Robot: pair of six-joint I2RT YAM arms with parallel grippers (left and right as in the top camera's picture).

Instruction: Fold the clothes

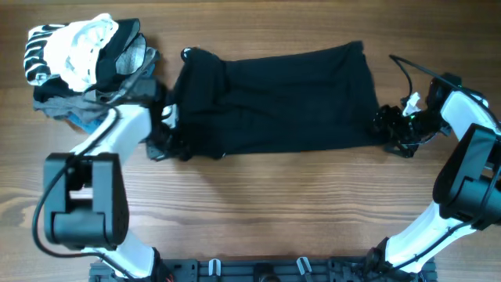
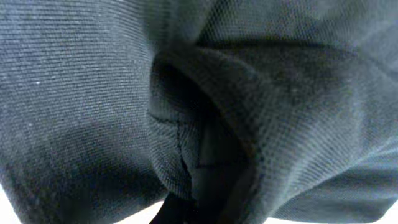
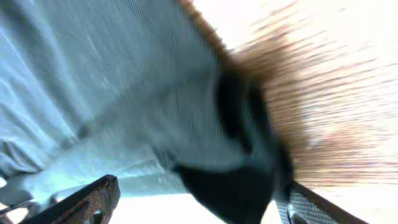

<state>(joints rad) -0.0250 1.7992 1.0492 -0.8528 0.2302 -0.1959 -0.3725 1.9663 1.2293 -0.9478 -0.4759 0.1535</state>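
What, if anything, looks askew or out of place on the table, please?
The black garment lies slightly tilted, its left end bunched and wrinkled at the left gripper, its right end flatter at the right gripper. Nothing looks spilled or damaged.

The black garment [image 2: 93, 93] fills nearly the whole left wrist view. It sits so close to the lens that its fine ribbed knit shows plainly. Broad, soft folds run across the cloth. At the centre it curls into a deep rounded hollow, darker inside, where a thin stitched seam [image 2: 180, 149] runs downward. A thick rolled fold arcs over the hollow from upper left to lower right. Bright white slivers [image 2: 5, 214] show along the bottom edge, too washed out to identify.
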